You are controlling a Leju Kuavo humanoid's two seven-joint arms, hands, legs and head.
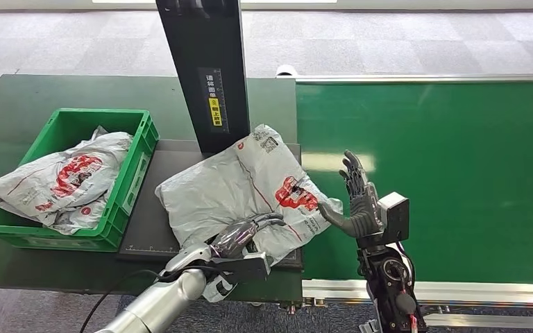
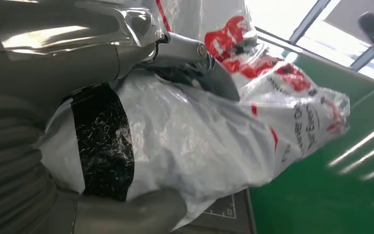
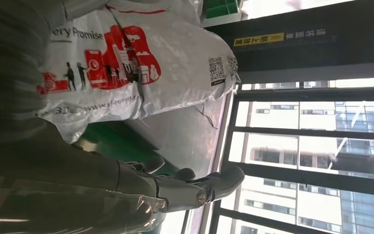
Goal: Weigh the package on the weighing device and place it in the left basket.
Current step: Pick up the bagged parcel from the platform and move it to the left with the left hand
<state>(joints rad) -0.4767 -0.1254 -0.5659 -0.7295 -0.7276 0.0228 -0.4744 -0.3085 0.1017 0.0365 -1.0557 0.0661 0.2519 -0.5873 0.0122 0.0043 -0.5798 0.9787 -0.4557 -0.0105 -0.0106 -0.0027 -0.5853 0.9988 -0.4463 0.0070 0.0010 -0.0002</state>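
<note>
Package: crumpled grey plastic mailer bag with red print (image 1: 250,184) lies on the flat dark scale platform (image 1: 158,229), at the foot of the black upright scale column with a yellow label (image 1: 205,69). Left hand (image 1: 239,237) is on the bag's near edge, fingers (image 1: 267,220) curled over the plastic. In the left wrist view the thumb (image 2: 136,214) sits under the bag and the fingers (image 2: 182,48) wrap over its top, so this hand grips the bag (image 2: 214,131). Right hand (image 1: 358,201) stands upright at the bag's right edge, fingers (image 1: 351,166) spread and apart, holding nothing, thumb tip touching or just beside the bag's corner, cannot tell which. Right wrist view: fingers (image 3: 214,183) extended, bag (image 3: 141,63) beside the palm side, scale column (image 3: 311,41) beyond it. Bright green conveyor belt (image 1: 458,173) runs to the right of the scale. Green plastic crate (image 1: 128,177) sits just left of the platform on the dark green table (image 1: 14,111), with another grey and red mailer bag (image 1: 62,180) inside, draping over its near-left rim.
</note>
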